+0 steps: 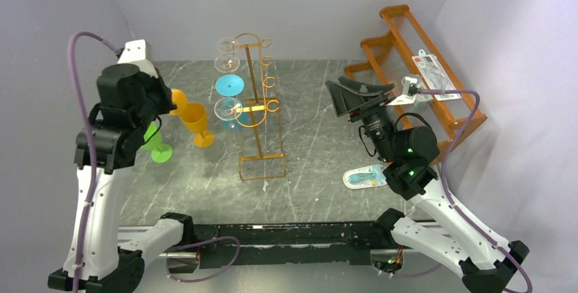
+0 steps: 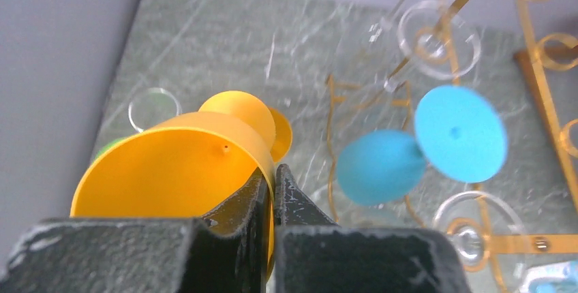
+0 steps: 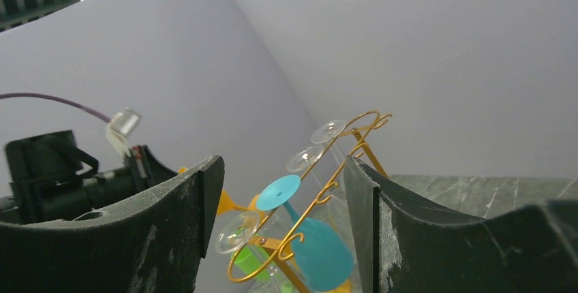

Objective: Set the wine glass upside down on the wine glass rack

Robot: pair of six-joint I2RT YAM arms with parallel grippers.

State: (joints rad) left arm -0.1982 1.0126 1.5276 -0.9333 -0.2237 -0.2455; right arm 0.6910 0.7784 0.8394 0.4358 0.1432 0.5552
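My left gripper [image 2: 274, 174] is shut on the rim of an orange wine glass [image 2: 184, 170]. One finger sits inside the bowl and the other outside. In the top view that glass [image 1: 193, 119] is tilted just left of the wine glass rack [image 1: 261, 112], a thin golden wire stand. On the rack's left side hang a blue glass [image 1: 228, 85] and clear glasses [image 1: 228, 63], all upside down. My right gripper [image 1: 354, 95] stands open and empty to the right of the rack. Its wrist view looks between the fingers at the rack [image 3: 327, 184] and the blue glass [image 3: 320, 252].
A green glass [image 1: 158, 148] stands on the table under the left arm. An orange stepped shelf [image 1: 416, 61] with a packet [image 1: 433, 71] on it lines the right wall. A blue packaged item [image 1: 364, 178] lies near the right arm.
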